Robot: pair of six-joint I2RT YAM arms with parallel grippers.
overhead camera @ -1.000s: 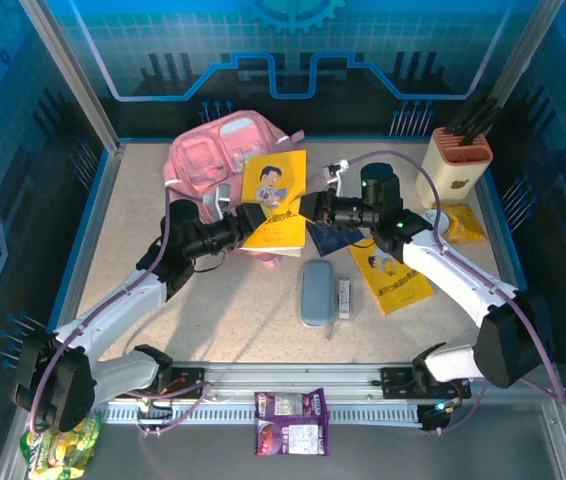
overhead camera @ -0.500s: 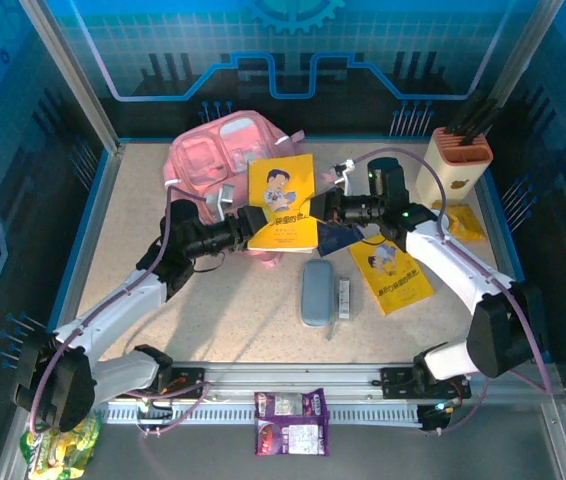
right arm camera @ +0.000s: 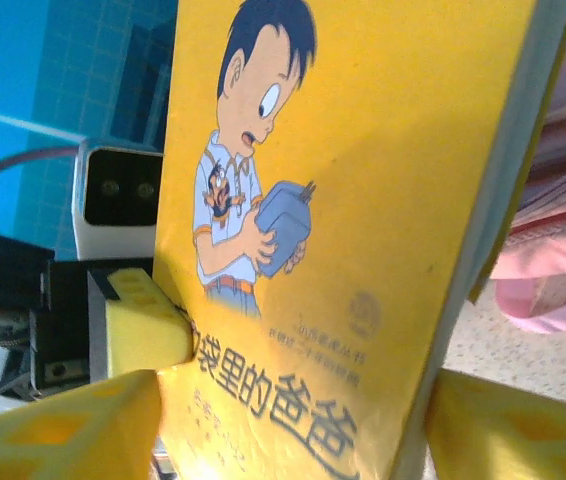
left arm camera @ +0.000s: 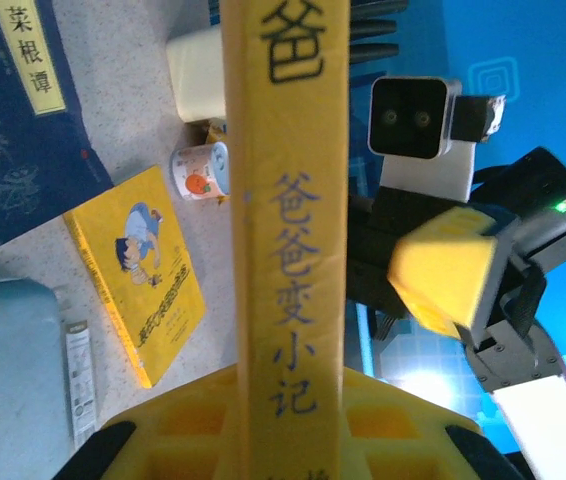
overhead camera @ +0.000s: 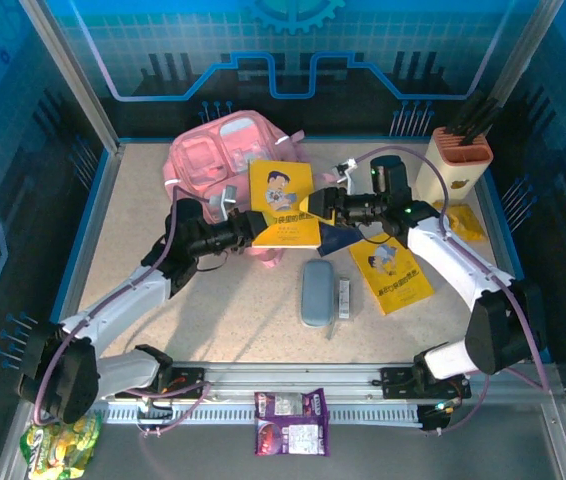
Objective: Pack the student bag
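Student bag point(overhead camera: 213, 150) behind; left tool point(overhead camera: 248, 226) clamps yellow book point(overhead camera: 285, 195); right tool point(overhead camera: 315, 206) spread.

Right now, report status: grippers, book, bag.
Left gripper shut on yellow picture book. Right gripper open, straddling its other edge. Pink student bag just behind book. Dark blue book beneath right arm, not blocking.
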